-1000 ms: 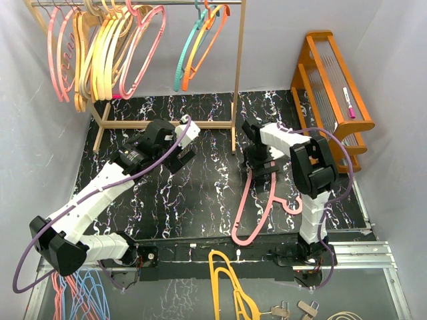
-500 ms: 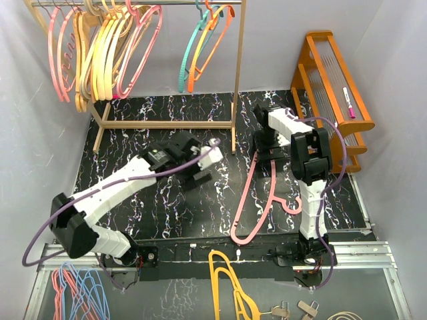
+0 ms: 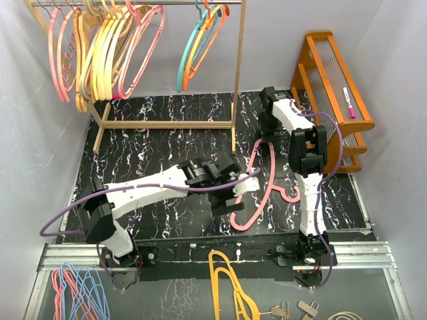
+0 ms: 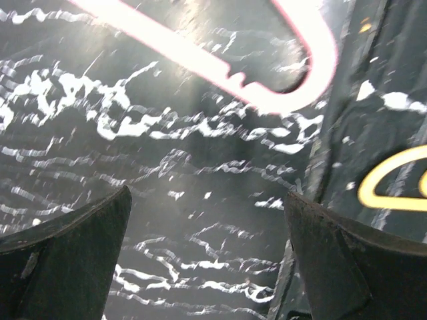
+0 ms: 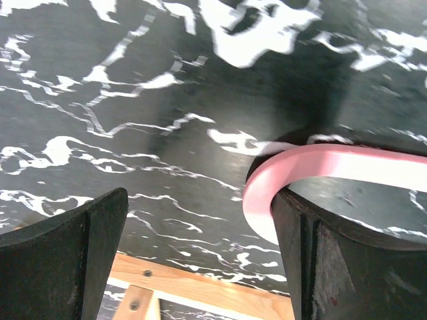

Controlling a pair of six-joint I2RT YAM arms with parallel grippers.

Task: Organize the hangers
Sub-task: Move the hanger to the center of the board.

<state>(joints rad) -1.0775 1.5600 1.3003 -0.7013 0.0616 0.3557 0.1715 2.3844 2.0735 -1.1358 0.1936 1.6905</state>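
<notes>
The left gripper (image 4: 208, 197), jaws spread, is swinging across the black marbled mat (image 3: 147, 153) to hover just short of the pink hanger (image 5: 333, 163) lying there. The right gripper (image 5: 200, 200), also spread, is shifting to the hanger's far bend, just inside its right-hand finger. A two-armed pickup looks near.

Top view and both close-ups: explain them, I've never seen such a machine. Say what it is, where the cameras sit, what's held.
Two robot arms, each ending in a two-finger gripper, are bolted side by side at the near edge. The wide picture looks down from above; each close-up comes from a wrist camera. A pink hanger lies on the black mat; more hangers hang on the rack behind. The left gripper is open near the hanger's end. The right gripper is open too, the hanger's curve against one finger. Nothing is clamped.
</notes>
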